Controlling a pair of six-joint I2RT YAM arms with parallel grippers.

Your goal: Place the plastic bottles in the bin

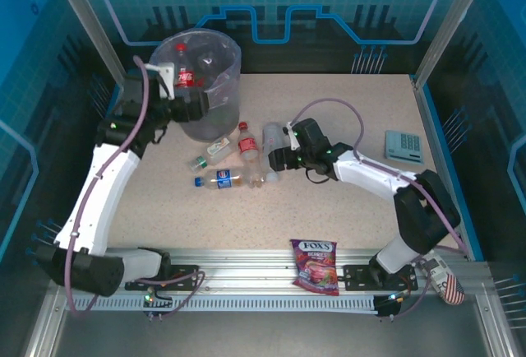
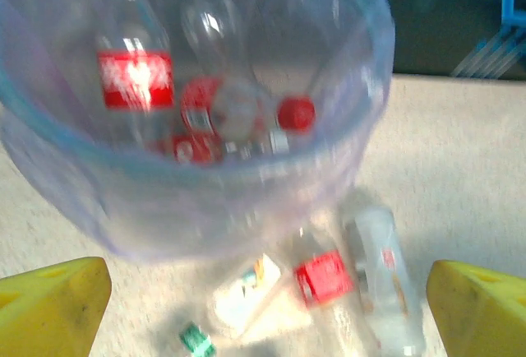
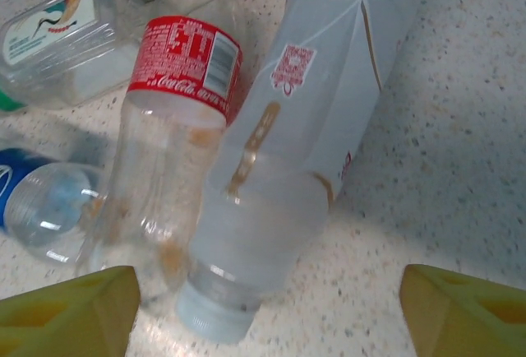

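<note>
The right gripper [image 3: 267, 312] is hanging low over the table [image 3: 460, 127], its yellow fingers [image 3: 66, 312] standing wide apart and gripping nothing. The pale cap end of a frosted white bottle [image 3: 283, 159] is lying between them, touching neither. Against that bottle, on the side nearer the bin, a clear red-labelled bottle [image 3: 168, 135] is lying parallel to it. Nearer the bin again, a blue-labelled bottle [image 3: 37, 201] and a squarish green-capped bottle [image 3: 57, 36] are lying on their sides. The left gripper [image 2: 263, 316] is hovering just in front of the bin [image 2: 345, 151], its yellow fingers [image 2: 49, 308] also spread wide and empty. Through the bin's open top, blurred binned bottles [image 2: 136, 77] with red labels and red caps are showing in a heap. From overhead, the left gripper [image 1: 204, 104] is pointing at the near wall of the bin [image 1: 230, 94], and the binned bottles [image 1: 182, 73] are resting inside. The four loose bottles are lying clustered on the table just in front of the bin and slightly to its right: green-capped bottle [image 1: 209, 153] closest, red-labelled bottle [image 1: 245, 147] with its cap just beside the bin's base, frosted white bottle [image 1: 269, 147] beyond it, blue-labelled bottle [image 1: 222, 179] furthest forward. The right gripper [image 1: 278, 159] is reaching in from the side away from the bin. A purple-red candy bag [image 1: 314, 265] is lying well apart from the bin, and a small grey keypad [image 1: 404, 146] is sitting far to the bin's right.
</note>
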